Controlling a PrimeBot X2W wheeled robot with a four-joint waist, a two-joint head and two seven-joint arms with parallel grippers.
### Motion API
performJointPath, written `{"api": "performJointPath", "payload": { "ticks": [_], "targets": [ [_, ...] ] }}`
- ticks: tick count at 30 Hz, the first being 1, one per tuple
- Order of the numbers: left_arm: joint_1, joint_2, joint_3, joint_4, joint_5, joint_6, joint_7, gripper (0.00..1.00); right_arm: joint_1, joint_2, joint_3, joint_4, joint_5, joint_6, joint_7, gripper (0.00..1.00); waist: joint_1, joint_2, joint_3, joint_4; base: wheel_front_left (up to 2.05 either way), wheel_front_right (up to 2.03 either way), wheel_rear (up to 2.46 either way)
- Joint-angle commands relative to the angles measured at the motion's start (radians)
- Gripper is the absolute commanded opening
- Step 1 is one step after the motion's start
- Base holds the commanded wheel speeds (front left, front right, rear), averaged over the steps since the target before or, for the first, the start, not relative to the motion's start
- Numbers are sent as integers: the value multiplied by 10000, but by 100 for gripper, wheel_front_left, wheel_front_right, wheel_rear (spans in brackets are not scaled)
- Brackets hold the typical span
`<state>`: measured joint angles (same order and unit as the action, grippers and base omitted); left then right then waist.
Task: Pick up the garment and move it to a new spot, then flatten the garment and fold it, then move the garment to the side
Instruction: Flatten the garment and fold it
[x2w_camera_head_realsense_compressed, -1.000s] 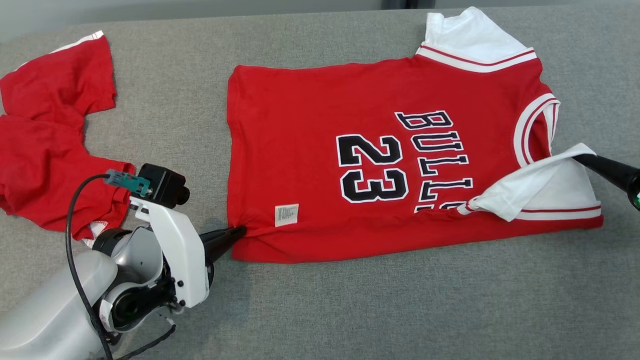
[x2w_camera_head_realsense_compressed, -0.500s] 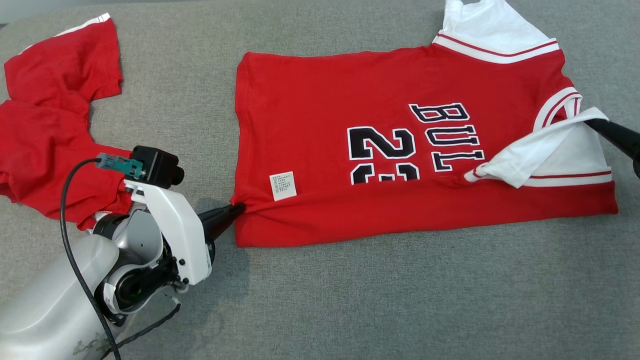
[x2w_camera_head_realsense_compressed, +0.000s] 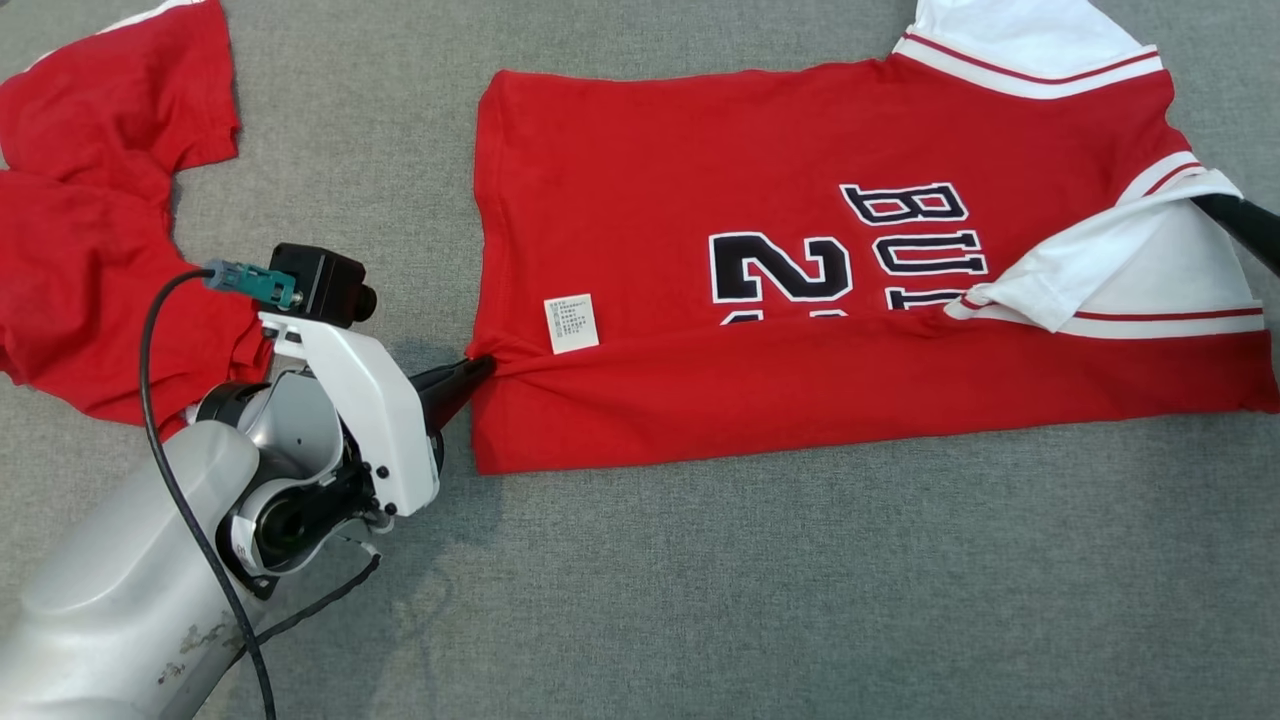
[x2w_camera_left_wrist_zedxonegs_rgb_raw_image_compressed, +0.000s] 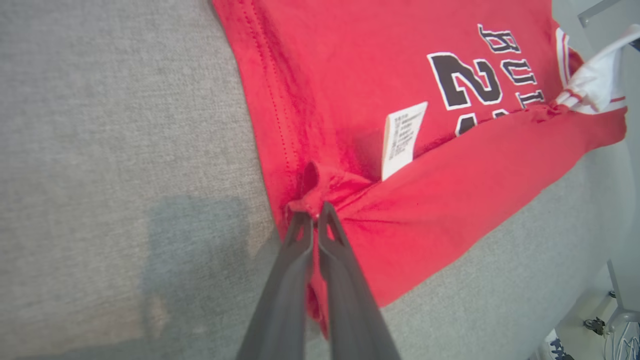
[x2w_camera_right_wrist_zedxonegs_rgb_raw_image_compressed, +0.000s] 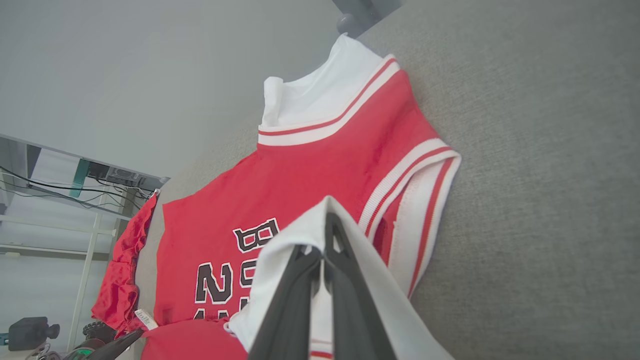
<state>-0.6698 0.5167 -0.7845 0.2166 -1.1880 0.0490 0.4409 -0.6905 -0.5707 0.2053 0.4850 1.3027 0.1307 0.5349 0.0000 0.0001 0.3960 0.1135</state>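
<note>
The garment (x2w_camera_head_realsense_compressed: 700, 180) is a red jersey with black "23" lettering and white trim, spread on the grey padded surface (x2w_camera_head_realsense_compressed: 800, 600). Its near long edge is doubled over onto the front, hiding the lower part of the number. My left gripper (x2w_camera_head_realsense_compressed: 485, 365) is shut on a bunched bit of the red hem beside the white label (x2w_camera_head_realsense_compressed: 571, 323); the left wrist view shows its tips (x2w_camera_left_wrist_zedxonegs_rgb_raw_image_compressed: 315, 215) pinching that cloth. My right gripper (x2w_camera_head_realsense_compressed: 1205, 203) is shut on the white sleeve (x2w_camera_head_realsense_compressed: 1090, 260), which drapes over its fingers (x2w_camera_right_wrist_zedxonegs_rgb_raw_image_compressed: 325, 235) in the right wrist view.
A second red garment (x2w_camera_head_realsense_compressed: 90, 200) lies crumpled at the far left, behind my left arm. Bare grey surface stretches along the near side of the jersey. A shelf rack with cables (x2w_camera_right_wrist_zedxonegs_rgb_raw_image_compressed: 60, 200) stands beyond the surface in the right wrist view.
Both grippers have carried the near edge farther across the jersey, so the fold now covers more of the "23". The head camera has also shifted.
</note>
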Motion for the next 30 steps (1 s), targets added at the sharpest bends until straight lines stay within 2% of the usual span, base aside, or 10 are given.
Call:
{"api": "performJointPath", "payload": {
  "ticks": [1,3,4,5,6,12,17,23,30],
  "targets": [
    [-183,-15,15,138,90,-41,-17,0,-105,54,-39,-13,-70,0,-67,0,0,-1,41,7,0,0,0],
    [-252,-42,-46,271,111,-104,51,0,-169,114,-82,-11,-131,0,-96,0,0,-1,85,11,0,0,0],
    [-307,-55,-43,336,140,-125,24,0,-187,143,-151,60,-163,0,-165,20,0,-1,107,16,0,0,0],
    [-365,-80,-15,398,199,-85,-60,36,-197,180,-201,118,-192,0,-188,100,0,-1,124,22,0,0,0],
    [-414,-116,29,468,250,-25,-190,100,-216,238,-235,137,-187,0,-215,100,0,-1,139,30,0,0,0],
    [-540,-403,584,979,133,184,-1054,100,-101,402,-475,122,-439,0,-849,100,0,-1,73,44,0,0,0],
    [-468,-616,1166,1248,403,404,-2540,100,344,558,-678,-61,-588,0,-1787,100,0,-1,-307,-79,0,0,0],
    [-69,-698,1536,1310,1001,619,-4378,100,1132,483,-669,-665,-1302,0,-3427,100,0,-1,-780,-239,0,0,0],
    [749,-825,1978,1399,1748,894,-6648,100,2249,1027,-1021,-1399,-1998,0,-5946,100,0,-1,-1370,-542,0,0,0]
  ]
}}
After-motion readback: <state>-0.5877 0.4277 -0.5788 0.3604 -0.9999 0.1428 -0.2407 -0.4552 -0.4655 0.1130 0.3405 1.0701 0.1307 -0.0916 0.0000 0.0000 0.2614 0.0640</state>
